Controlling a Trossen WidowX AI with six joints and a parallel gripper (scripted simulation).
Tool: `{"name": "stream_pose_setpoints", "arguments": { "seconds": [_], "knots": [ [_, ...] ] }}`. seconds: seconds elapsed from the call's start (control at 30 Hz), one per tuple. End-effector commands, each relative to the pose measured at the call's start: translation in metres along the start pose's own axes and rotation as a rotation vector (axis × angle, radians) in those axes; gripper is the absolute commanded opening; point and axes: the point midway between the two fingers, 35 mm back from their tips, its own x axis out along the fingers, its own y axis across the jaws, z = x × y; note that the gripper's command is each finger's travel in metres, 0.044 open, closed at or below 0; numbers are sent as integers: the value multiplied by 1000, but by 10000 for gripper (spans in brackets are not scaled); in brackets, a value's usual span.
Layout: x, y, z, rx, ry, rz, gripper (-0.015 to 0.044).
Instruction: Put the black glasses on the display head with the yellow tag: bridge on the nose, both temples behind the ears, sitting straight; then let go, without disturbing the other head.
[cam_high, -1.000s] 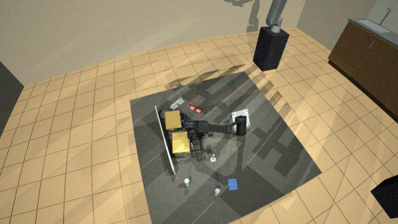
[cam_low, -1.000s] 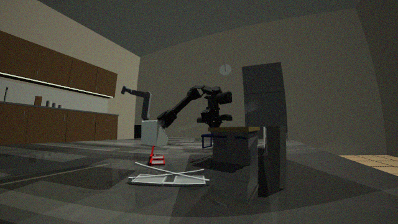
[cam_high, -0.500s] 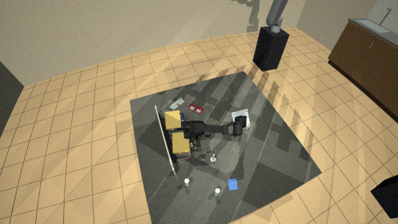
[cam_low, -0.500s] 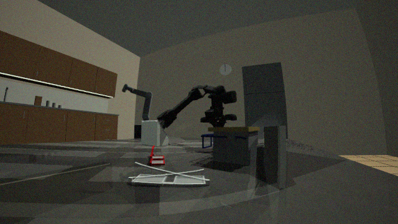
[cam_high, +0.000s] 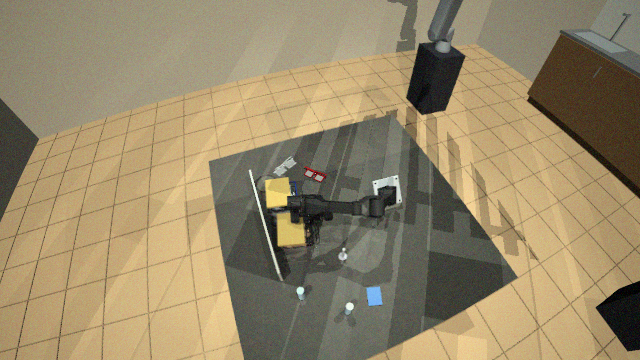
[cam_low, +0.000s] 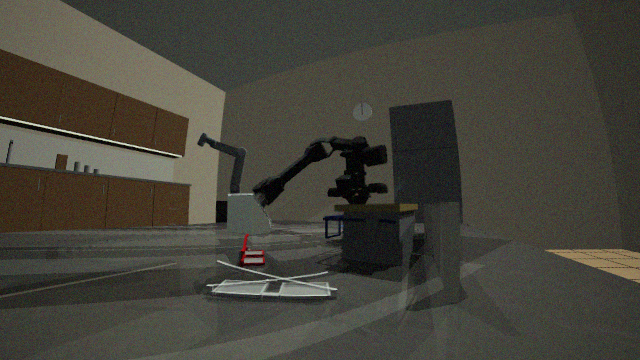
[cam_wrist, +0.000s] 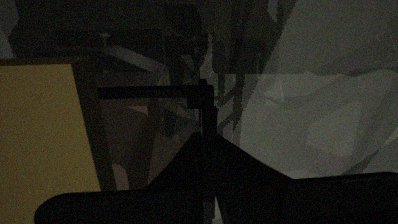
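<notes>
Two display heads stand side by side as grey blocks with yellow tops, one farther back (cam_high: 276, 191) (cam_low: 372, 245) and one nearer (cam_high: 291, 231). Blue glasses (cam_high: 294, 187) (cam_low: 333, 227) show at the front of the farther head. A yellow top (cam_wrist: 40, 125) fills the left of the wrist view. No separate tag can be told. My gripper (cam_wrist: 203, 139) is shut on the black glasses (cam_wrist: 150, 92), whose thin dark bar reaches left toward that yellow top. In the top view the arm's end hangs over the gap between the heads. The lenses and the far temple are too dark to make out.
A thin pale panel (cam_high: 265, 225) stands behind the heads. White glasses (cam_high: 285, 165) (cam_low: 300, 289) and red glasses (cam_high: 315, 174) (cam_low: 253, 260) lie beyond them. Two small cylinders (cam_high: 300, 293) (cam_high: 349, 308), a small stand (cam_high: 343, 255) and a blue pad (cam_high: 374, 296) are on the near side.
</notes>
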Motion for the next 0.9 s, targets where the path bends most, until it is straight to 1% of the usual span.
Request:
{"name": "stream_pose_setpoints", "arguments": {
  "seconds": [0.0, 0.87],
  "knots": [
    [2, 3, 1, 6, 6, -5, 0],
    [8, 4, 1, 5, 6, -5, 0]
  ]
}}
